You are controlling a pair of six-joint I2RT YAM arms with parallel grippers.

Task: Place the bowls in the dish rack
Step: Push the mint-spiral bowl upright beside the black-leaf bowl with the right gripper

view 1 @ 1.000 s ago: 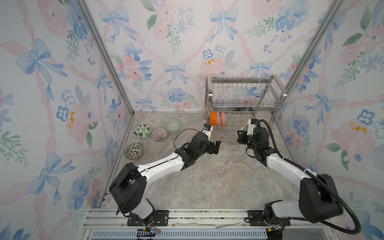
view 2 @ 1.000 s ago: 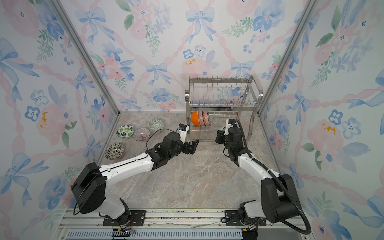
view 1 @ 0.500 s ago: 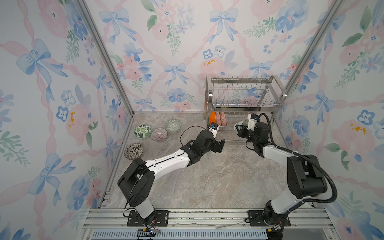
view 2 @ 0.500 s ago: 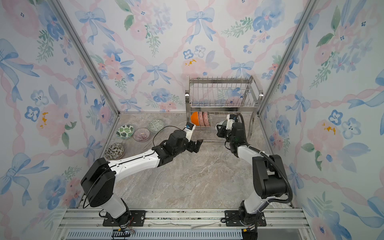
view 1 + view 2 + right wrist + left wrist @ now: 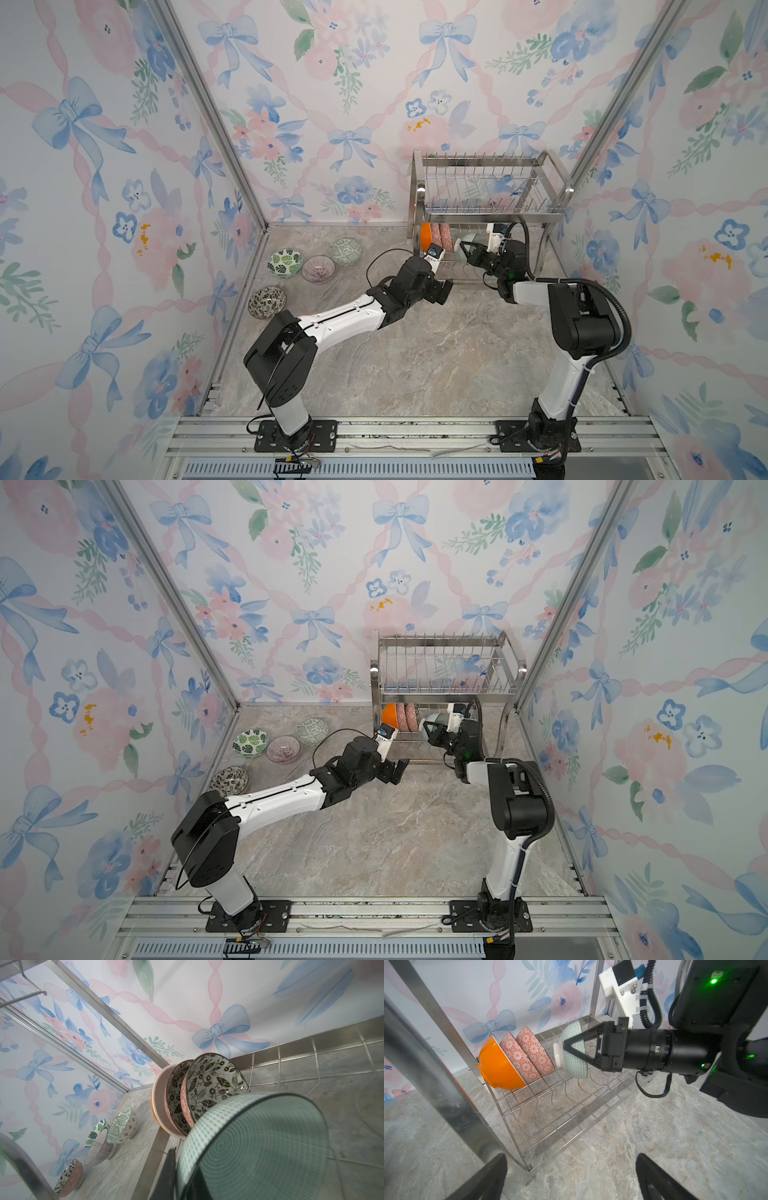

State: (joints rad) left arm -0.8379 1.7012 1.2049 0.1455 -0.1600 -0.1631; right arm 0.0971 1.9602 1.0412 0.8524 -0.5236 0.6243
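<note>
Gripping the teal grid-pattern bowl [image 5: 572, 1064] by its rim with the right gripper [image 5: 565, 1048]: jaws clamped tight, one finger on the outside wall, the other inside the bowl, as the right wrist view shows. The bowl stands on edge over the lower tier of the dish rack [image 5: 490, 212], with its foot ring facing the bowls already loaded. I can't tell whether its lower rim touches the wires. Three bowls stand on edge in the prongs at the tier's left end: the orange bowl [image 5: 500, 1070] outermost, then two coral-patterned bowls [image 5: 519, 1057] [image 5: 535, 1051] with dark-leaf insides. The teal bowl sits just beside the inner coral one, and I can't tell whether they touch. The left gripper [image 5: 571, 1157] is empty with its jaws spread fully wide, hovering well above the counter [image 5: 415, 353] just in front of the rack's left front leg and touching nothing. In both top views the rack sits at the counter's far right corner. Four bowls are loose near the counter's left edge: green-leaf bowl [image 5: 284, 262], purple-line bowl [image 5: 318, 268] and green geometric bowl [image 5: 345, 251] toward the far left corner, and the dark-leaf bowl [image 5: 267, 302] nearer me, well apart from both grippers.
</note>
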